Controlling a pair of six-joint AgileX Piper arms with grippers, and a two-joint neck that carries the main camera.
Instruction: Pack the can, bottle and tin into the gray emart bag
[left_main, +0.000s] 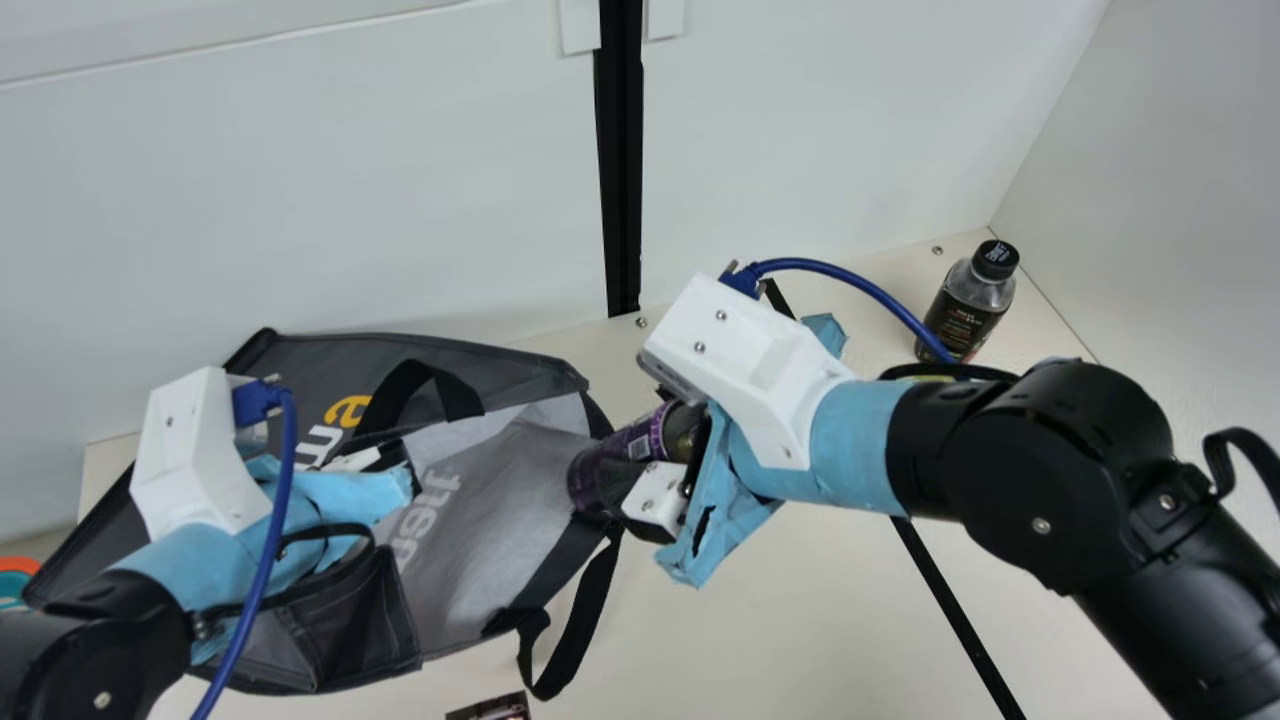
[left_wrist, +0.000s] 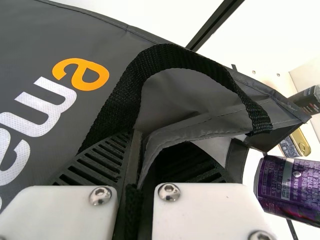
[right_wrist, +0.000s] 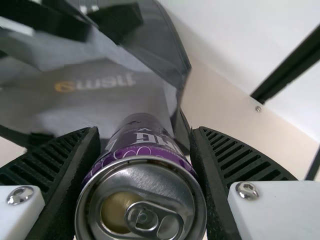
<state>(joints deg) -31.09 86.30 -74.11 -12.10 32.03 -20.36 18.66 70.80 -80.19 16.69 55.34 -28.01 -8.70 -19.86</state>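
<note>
Prpl can (left_main: 612, 462) aslant @ gray bag (left_main: 505, 372) mouth; blk btl (left_main: 965, 312) upright

The main view looks steeply down and forward from above the bench (left_main: 750, 620), far enough back to take in both arms, the bag (left_main: 480, 500), the bottle (left_main: 965, 310) and the white back wall (left_main: 300, 200). The left wrist view looks from just behind the left tool (left_main: 385, 455), close over the bag's printed side and one handle (left_wrist: 165, 52), facing past them to the bottle. The right wrist view looks along the right tool (left_main: 635, 450), very near the can's (left_main: 605, 465) top, facing the bag. All three share bag, can and the wall's black post (left_main: 622, 180); main and left wrist views share the bottle
</note>
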